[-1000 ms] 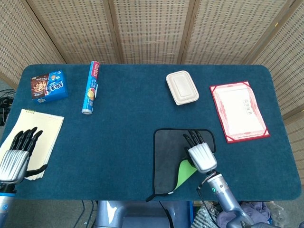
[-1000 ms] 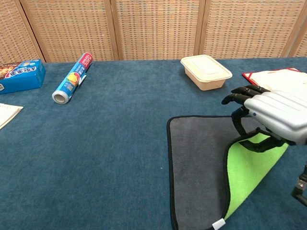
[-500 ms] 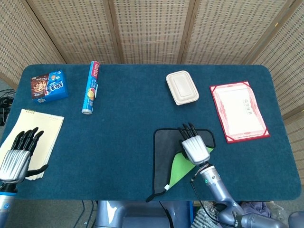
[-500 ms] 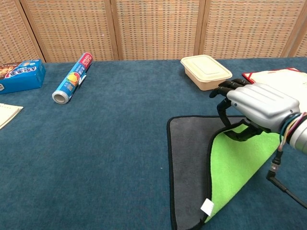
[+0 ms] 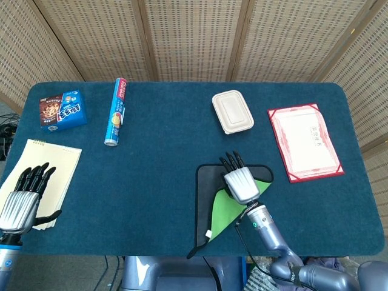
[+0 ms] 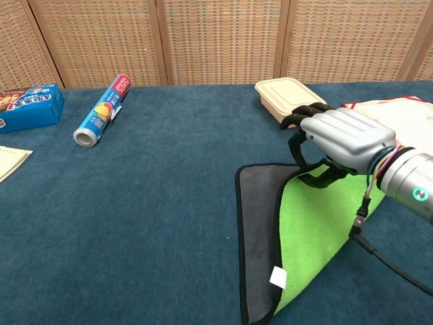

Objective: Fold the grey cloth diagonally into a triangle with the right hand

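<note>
The grey cloth (image 5: 204, 182) (image 6: 258, 217) lies at the table's near right. Its right part is turned over and shows a bright green underside (image 5: 223, 210) (image 6: 315, 229) with a small white tag (image 6: 277, 276). My right hand (image 5: 240, 182) (image 6: 339, 135) grips the lifted edge of the cloth over its far side, fingers curled down around the black hem. The fold line runs diagonally from the far right corner toward the near left. My left hand (image 5: 22, 203) hovers open above the notepad at the far left, holding nothing.
A beige lidded container (image 5: 232, 111) (image 6: 291, 95) sits just beyond the right hand. A red-framed certificate (image 5: 305, 141) (image 6: 392, 109) lies to the right. Far left are a foil roll (image 5: 116, 111) (image 6: 101, 110), a blue cookie box (image 5: 62, 110) and a yellow notepad (image 5: 57, 167).
My right hand has carried the cloth's corner toward the far side and to the left. More green underside shows, and the visible grey area has narrowed. The left hand has stayed still.
</note>
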You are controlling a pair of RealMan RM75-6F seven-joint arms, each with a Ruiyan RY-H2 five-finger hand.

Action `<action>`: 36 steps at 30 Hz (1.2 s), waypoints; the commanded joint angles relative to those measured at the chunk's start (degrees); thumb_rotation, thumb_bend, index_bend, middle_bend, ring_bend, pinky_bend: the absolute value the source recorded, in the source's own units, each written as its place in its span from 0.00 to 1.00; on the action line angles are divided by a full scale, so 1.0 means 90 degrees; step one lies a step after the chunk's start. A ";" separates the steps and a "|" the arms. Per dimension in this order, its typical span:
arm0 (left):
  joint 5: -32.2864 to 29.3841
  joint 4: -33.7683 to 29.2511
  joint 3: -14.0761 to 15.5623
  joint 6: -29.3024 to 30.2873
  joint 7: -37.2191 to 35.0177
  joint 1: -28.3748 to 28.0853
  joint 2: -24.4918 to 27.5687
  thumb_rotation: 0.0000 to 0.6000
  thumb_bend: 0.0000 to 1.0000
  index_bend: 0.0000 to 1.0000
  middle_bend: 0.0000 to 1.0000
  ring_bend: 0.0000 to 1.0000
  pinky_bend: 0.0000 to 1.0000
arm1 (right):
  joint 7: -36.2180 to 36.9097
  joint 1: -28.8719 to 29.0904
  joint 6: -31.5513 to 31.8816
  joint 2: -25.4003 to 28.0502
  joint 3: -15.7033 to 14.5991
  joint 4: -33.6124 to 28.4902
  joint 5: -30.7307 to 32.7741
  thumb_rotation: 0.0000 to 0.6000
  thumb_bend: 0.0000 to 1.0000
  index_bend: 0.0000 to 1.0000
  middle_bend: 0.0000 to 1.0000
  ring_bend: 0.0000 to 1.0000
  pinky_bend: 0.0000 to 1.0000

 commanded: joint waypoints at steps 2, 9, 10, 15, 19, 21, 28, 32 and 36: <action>-0.0019 0.0015 0.0001 -0.0030 0.0006 -0.0011 -0.0009 1.00 0.12 0.00 0.00 0.00 0.00 | -0.0029 0.0084 -0.0020 -0.0021 0.0043 0.0028 0.0053 1.00 0.48 0.67 0.18 0.00 0.00; -0.0033 0.0022 0.0003 -0.0053 0.0025 -0.0022 -0.0026 1.00 0.12 0.00 0.00 0.00 0.00 | -0.0093 0.0220 -0.0055 -0.0072 0.0033 0.0025 0.0151 1.00 0.48 0.67 0.18 0.00 0.00; -0.0032 0.0020 0.0004 -0.0050 0.0027 -0.0021 -0.0026 1.00 0.12 0.00 0.00 0.00 0.00 | -0.0106 0.0238 -0.0059 -0.0088 0.0028 0.0035 0.0174 1.00 0.48 0.67 0.18 0.00 0.00; -0.0032 0.0021 0.0006 -0.0043 0.0015 -0.0019 -0.0024 1.00 0.12 0.00 0.00 0.00 0.00 | -0.0135 0.0310 -0.0076 -0.0159 0.0000 0.0082 0.0264 1.00 0.48 0.67 0.18 0.00 0.00; -0.0035 0.0019 0.0008 -0.0046 -0.0002 -0.0019 -0.0018 1.00 0.12 0.00 0.00 0.00 0.00 | -0.0136 0.0402 -0.0124 -0.0267 0.0012 0.0203 0.0374 1.00 0.48 0.67 0.18 0.00 0.00; -0.0031 0.0022 0.0014 -0.0046 -0.0005 -0.0018 -0.0018 1.00 0.12 0.00 0.00 0.00 0.00 | -0.0131 0.0448 -0.0147 -0.0307 0.0020 0.0258 0.0406 1.00 0.48 0.67 0.18 0.00 0.00; -0.0022 0.0020 0.0024 -0.0066 -0.0012 -0.0029 -0.0022 1.00 0.12 0.00 0.00 0.00 0.00 | -0.0114 0.0642 -0.0186 -0.0471 0.0102 0.0466 0.0519 1.00 0.48 0.67 0.18 0.00 0.00; -0.0013 0.0034 0.0039 -0.0090 -0.0009 -0.0038 -0.0033 1.00 0.12 0.00 0.00 0.00 0.00 | -0.0105 0.0760 -0.0207 -0.0539 0.0183 0.0627 0.0607 1.00 0.48 0.67 0.18 0.00 0.00; -0.0026 0.0051 0.0049 -0.0135 0.0005 -0.0054 -0.0050 1.00 0.12 0.00 0.00 0.00 0.00 | -0.0083 0.0841 -0.0205 -0.0571 0.0247 0.0711 0.0686 1.00 0.48 0.67 0.18 0.00 0.00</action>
